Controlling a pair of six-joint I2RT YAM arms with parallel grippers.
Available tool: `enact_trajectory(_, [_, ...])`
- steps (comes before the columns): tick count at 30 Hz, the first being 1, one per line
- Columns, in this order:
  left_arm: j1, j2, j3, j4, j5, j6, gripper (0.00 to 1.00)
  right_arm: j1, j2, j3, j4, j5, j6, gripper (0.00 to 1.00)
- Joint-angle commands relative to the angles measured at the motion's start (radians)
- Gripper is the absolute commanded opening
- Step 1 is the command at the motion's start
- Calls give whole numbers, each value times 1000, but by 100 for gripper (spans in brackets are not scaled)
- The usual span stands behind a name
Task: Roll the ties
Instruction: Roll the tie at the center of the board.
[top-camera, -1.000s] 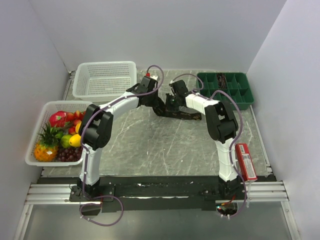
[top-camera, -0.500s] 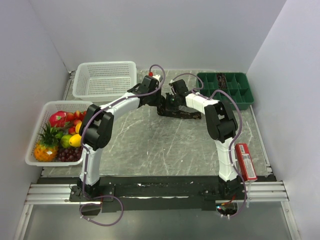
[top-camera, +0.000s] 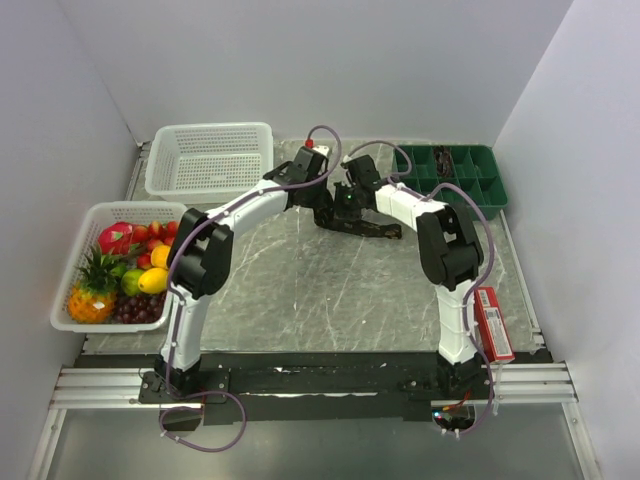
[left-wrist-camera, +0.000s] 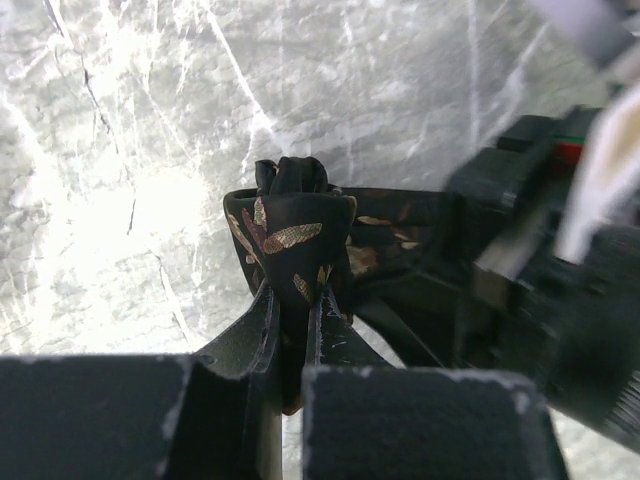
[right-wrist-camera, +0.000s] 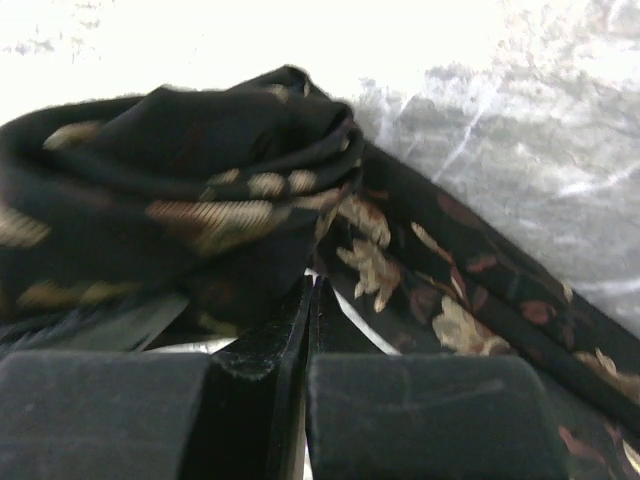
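A dark tie with tan leaf specks lies at the back middle of the table (top-camera: 380, 229). In the left wrist view one end is wound into a small roll (left-wrist-camera: 290, 225). My left gripper (left-wrist-camera: 295, 305) is shut on that roll from below. In the top view it (top-camera: 325, 203) meets my right gripper (top-camera: 342, 212) over the tie's left end. In the right wrist view the roll (right-wrist-camera: 190, 190) sits up left and the flat tail (right-wrist-camera: 470, 300) runs down right. My right gripper (right-wrist-camera: 313, 290) is shut, with its tips at the fold between them. No cloth shows between its jaws.
A white mesh basket (top-camera: 210, 128) stands at the back left. A second white basket (top-camera: 66, 322) holds fruit at the left edge. A green divided tray (top-camera: 498, 205) sits at the back right. A red box (top-camera: 491, 322) lies by the right arm's base.
My left arm has reached farther back and right, bringing its gripper and the roll closer to my right gripper. The right arm has shifted slightly.
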Motion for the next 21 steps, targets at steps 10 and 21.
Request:
enact_trajectory(10, [-68, 74, 91, -57, -150, 54, 1, -60, -146, -129, 50, 32, 13, 0])
enact_trajectory(21, [-108, 123, 164, -71, -119, 56, 14, -109, -206, -187, 124, -28, 25, 0])
